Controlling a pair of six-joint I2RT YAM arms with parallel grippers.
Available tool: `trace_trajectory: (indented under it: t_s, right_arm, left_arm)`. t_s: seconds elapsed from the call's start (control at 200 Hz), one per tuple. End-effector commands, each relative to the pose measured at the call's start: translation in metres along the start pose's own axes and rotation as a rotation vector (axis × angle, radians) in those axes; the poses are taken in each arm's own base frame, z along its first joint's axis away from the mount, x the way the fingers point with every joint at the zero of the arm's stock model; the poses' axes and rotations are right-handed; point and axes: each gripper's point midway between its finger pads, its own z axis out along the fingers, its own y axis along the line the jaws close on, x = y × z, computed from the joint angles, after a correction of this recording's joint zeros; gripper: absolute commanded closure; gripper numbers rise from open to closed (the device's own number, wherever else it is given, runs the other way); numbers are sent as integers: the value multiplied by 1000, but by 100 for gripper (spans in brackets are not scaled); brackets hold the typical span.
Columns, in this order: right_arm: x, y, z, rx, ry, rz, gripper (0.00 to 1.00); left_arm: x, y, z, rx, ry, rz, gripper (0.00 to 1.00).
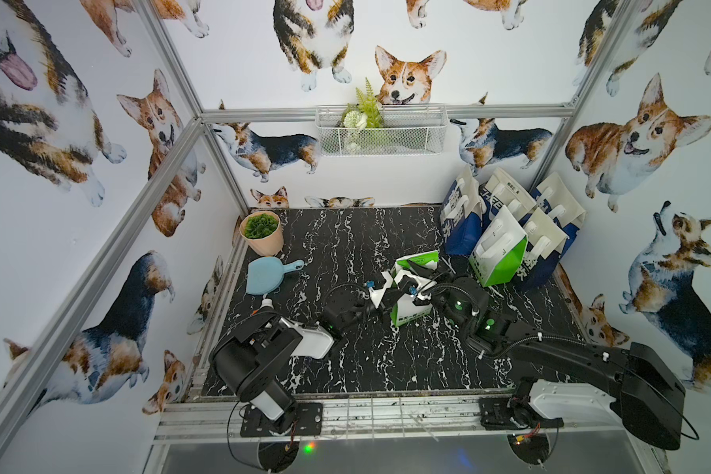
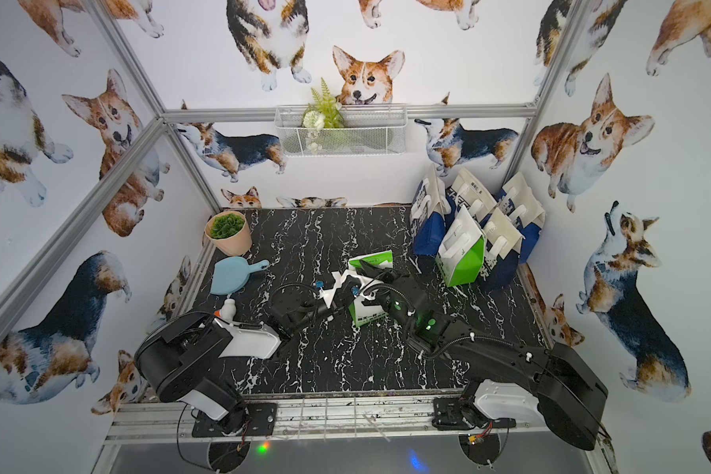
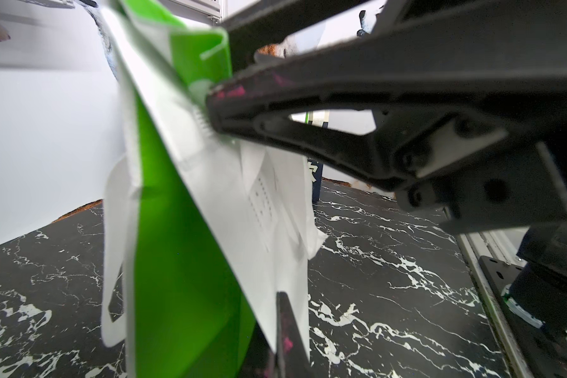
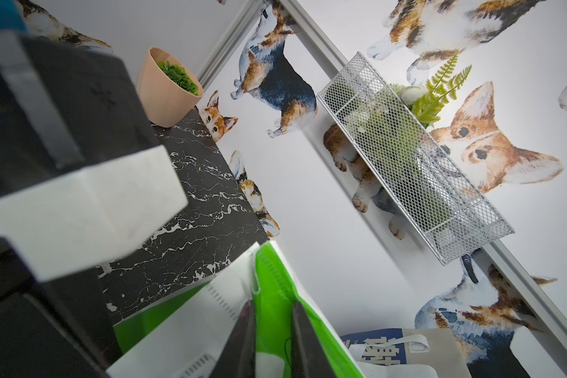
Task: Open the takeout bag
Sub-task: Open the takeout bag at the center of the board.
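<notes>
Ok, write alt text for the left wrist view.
A green and white takeout bag, tilted and close to the camera, fills the middle, with black marble tabletop behind it. The right gripper pinches the bag's fabric between slightly parted black fingers.

Clamps the left gripper (image 1: 380, 294) fully shut on a white flap of the takeout bag (image 3: 177, 261). Nips the right gripper (image 4: 274, 307) narrowly onto the green wall just ahead of the left fingertips, meeting them nearly tip to tip. Holds both wrists low, forearms stretched forward, elbows bent behind.
</notes>
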Motion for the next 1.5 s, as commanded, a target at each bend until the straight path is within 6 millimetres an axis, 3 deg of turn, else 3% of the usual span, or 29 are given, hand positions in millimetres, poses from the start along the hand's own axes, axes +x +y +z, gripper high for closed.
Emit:
trace_trajectory:
  t_s: [0.0,0.32,0.981,1.136,1.266,1.497]
  right_arm:
    - [-5,-10,2,41,-8,25,83]
    - [-15,-9,12,9,-20,24,78]
    - [-16,0,18,-39,-13,27,79]
    - [-15,1,17,-42,-11,26,85]
    - [-16,1,18,-48,-8,24,100]
    - [-28,-16,17,-19,-11,71,100]
  left_arm:
    - [-6,-6,0,30,-21,25,100]
    - [-6,-7,1,35,-19,28,100]
    - [-5,-9,1,38,-11,33,100]
    - [-6,-8,1,37,-13,34,100]
    - [-6,-9,1,38,-13,35,100]
    - [-6,-8,0,32,-13,38,100]
